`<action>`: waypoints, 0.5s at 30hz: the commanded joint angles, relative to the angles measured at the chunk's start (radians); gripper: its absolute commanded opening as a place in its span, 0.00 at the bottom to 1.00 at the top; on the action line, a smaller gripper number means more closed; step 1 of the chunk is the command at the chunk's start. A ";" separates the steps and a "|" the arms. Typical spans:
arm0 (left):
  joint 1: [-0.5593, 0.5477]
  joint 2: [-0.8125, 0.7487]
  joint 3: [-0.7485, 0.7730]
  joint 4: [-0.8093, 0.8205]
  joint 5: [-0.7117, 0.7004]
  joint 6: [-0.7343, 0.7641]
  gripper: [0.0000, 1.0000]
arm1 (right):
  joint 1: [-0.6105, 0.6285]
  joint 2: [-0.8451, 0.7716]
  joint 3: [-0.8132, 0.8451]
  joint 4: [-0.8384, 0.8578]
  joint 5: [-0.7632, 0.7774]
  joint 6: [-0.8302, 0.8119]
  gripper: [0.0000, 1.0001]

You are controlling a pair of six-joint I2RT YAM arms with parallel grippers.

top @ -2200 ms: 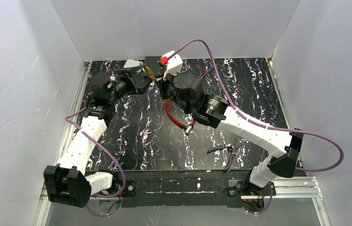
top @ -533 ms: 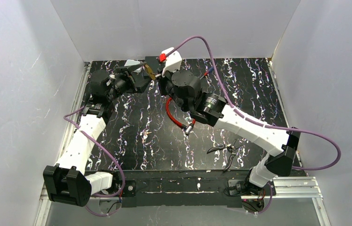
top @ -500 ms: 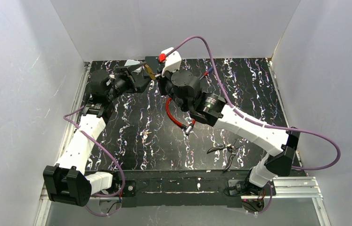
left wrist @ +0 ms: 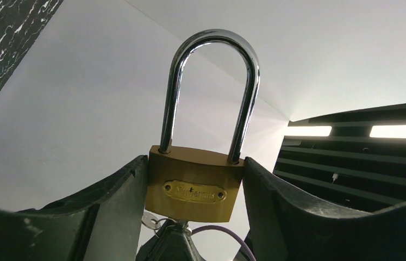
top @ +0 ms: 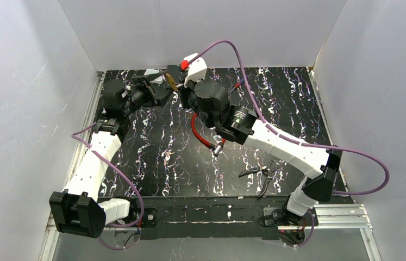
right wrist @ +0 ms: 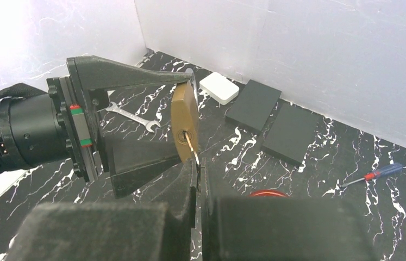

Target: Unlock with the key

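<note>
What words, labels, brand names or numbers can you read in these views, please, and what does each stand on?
Embossed nameplate on the brass padlock: one brand word, too blurred to read.
On the key, wrench, screwdriver and white box: no writing shows.
Nothing else in any view can be read as text.

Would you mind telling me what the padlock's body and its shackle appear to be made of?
Padlock body: likely brass or brass-plated metal, judging by its yellow-gold, softly satin faces and stamped nameplate.
Shackle: probably steel with chrome plating; it is silver and mirror-bright, with sharp highlights along the curve.
Whether either is solid or only plated cannot be told from the look.
</note>
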 commanded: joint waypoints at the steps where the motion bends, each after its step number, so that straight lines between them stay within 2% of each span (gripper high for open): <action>1: -0.003 -0.024 0.070 0.030 0.026 -0.021 0.00 | 0.003 0.026 0.084 0.008 0.026 0.023 0.01; 4: -0.004 -0.024 0.099 -0.050 0.013 0.015 0.00 | 0.003 0.045 0.103 -0.030 0.027 0.043 0.01; 15: -0.004 -0.027 0.127 -0.138 -0.004 0.071 0.00 | 0.003 0.088 0.163 -0.127 0.032 0.057 0.01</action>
